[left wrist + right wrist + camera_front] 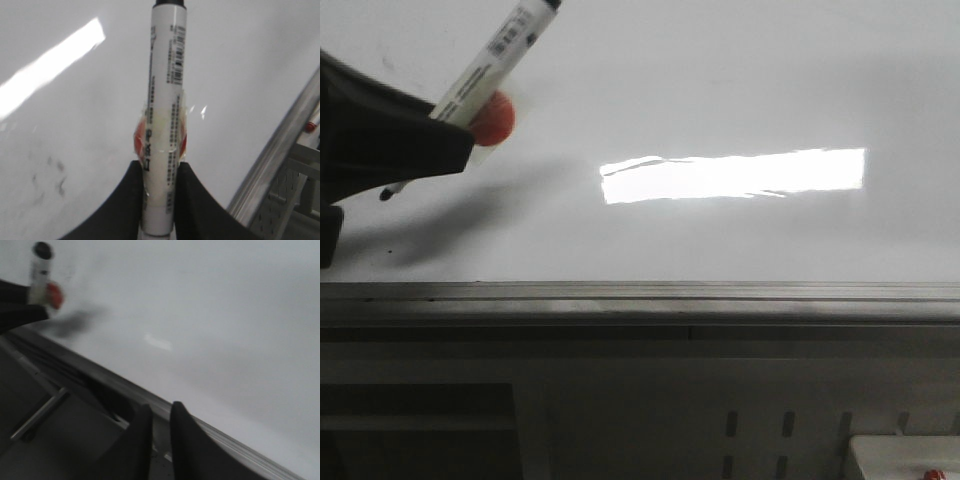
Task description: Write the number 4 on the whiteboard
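We see left black claw [460,140] clenched on white cylindrical marker [495,62], long axis slanting up and rightward, black end raised. Glossy white whiteboard [720,80] with grey metal edge lies ahead, rightward; number 4 not visible. Left arm nearer. Right claw [157,432] nearly shut, empty.

This looks like a robotics lab or test bench rather than a home or office. A large glossy whiteboard [720,90] lies flat as the work surface, edged by a grey metal strip [640,296], with an overhead light's glare [733,175] reflected bright on it. In front of and below the board sits a pale metal frame with slotted perforated panels [790,430], the kind of fixture found on a workshop rig.
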Tool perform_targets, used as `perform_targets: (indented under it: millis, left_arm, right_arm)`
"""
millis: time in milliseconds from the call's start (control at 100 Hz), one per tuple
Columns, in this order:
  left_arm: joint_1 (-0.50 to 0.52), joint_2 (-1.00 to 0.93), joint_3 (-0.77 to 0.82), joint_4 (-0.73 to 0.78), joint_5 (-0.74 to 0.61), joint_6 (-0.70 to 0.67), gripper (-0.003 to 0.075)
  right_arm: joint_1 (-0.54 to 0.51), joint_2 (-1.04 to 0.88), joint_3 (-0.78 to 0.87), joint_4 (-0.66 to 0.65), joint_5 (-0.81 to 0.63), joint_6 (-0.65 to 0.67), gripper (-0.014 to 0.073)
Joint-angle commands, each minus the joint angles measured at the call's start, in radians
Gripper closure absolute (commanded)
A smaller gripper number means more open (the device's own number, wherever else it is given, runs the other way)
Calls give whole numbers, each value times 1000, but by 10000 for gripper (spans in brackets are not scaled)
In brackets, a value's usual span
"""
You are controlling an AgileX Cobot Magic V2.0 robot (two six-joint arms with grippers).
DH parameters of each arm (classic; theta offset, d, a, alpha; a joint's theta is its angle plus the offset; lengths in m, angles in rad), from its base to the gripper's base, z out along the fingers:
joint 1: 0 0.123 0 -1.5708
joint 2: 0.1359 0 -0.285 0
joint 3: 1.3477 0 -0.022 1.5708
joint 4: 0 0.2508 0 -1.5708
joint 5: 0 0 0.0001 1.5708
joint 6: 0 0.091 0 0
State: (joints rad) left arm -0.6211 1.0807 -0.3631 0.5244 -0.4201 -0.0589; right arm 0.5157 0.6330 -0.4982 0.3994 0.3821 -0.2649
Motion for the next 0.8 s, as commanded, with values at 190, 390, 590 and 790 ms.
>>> perform_targets:
  millis: [190,390,590,790]
  left_arm:
    - [-7,-20,-24,250,-229,-7,741]
    - [-7,-20,-22,347,-262,-7,741]
    - [-7,-20,-22,361,-263,-7,741]
    - [-7,-20,-22,365,-264,-7,741]
  right_arm:
    - [346,213,-186,-49,-165,-28,217]
    - [398,351,-245,-65,-243,-28,221]
    - [398,424,-297,-70,-260,-28,222]
    - [398,444,-306,-81,-257,-28,385]
